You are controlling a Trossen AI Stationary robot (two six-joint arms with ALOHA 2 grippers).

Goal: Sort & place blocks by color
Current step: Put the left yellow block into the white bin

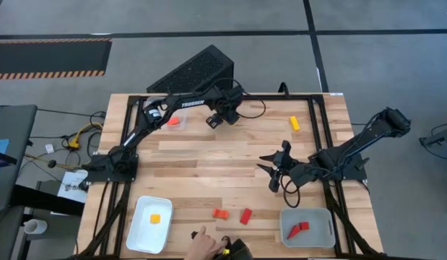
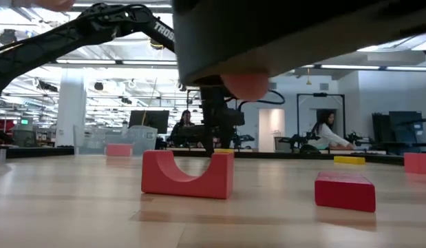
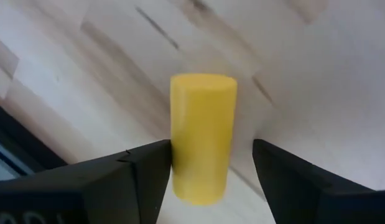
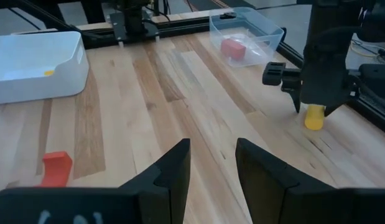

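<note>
The yellow cylinder (image 3: 203, 137) stood upright on the bench (image 1: 209, 162), towards the far edge. The left hand (image 3: 204, 180) was lowered over it with the fingers spread to either side. One finger (image 3: 145, 171) lay against the cylinder and the other stood a little apart, so it was straddled but, by my reading, not yet gripped.

The sorting looked only partly done. The white tray (image 1: 140, 232) at the near left held one yellow-orange block (image 1: 155, 218). The grey tray (image 1: 320, 217) at the near right held what seemed to be two red pieces (image 1: 297, 230). A clear tray (image 4: 267, 31) near the far left held one reddish block (image 4: 232, 48).

Several blocks were loose on the bench:
- a yellow bar (image 1: 294, 123) far to the right
- an orange block (image 1: 220, 214), apparently the arch-shaped one, between the two near trays
- a red block (image 1: 245, 215) just beside the orange one
- the cylinder itself

That put roughly half the pieces in trays and roughly half still to go, with the cylinder probably next.

The right hand (image 4: 211, 168) hovered above the middle of the bench, right of centre. Its fingers were parted and held nothing, well clear of the loose blocks.
</note>
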